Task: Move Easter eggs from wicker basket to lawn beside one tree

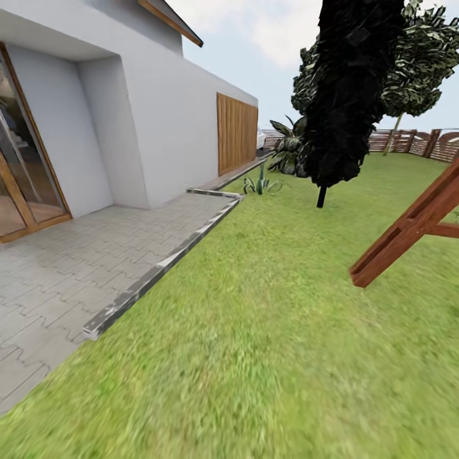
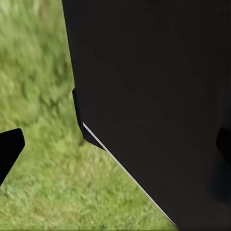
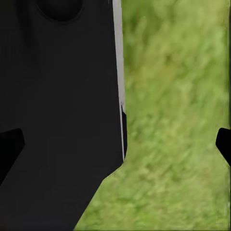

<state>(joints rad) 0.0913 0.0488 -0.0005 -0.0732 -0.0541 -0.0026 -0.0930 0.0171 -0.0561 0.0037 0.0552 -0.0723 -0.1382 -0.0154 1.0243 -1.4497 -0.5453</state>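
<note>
Both jaws gape empty over lawn [image 1: 268,331] (dark tree [image 1: 347,95] ahead).

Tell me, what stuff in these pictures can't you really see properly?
- Left pincer: in the left wrist view, the robot's black body hides most of it.
- Right pincer: in the right wrist view, the black body covers one side.
- Wooden frame: cut off by the head view's right edge.
- Pale-trunked tree: the dark tree hides part of its crown.
- Lawn: blurry up close.
</note>
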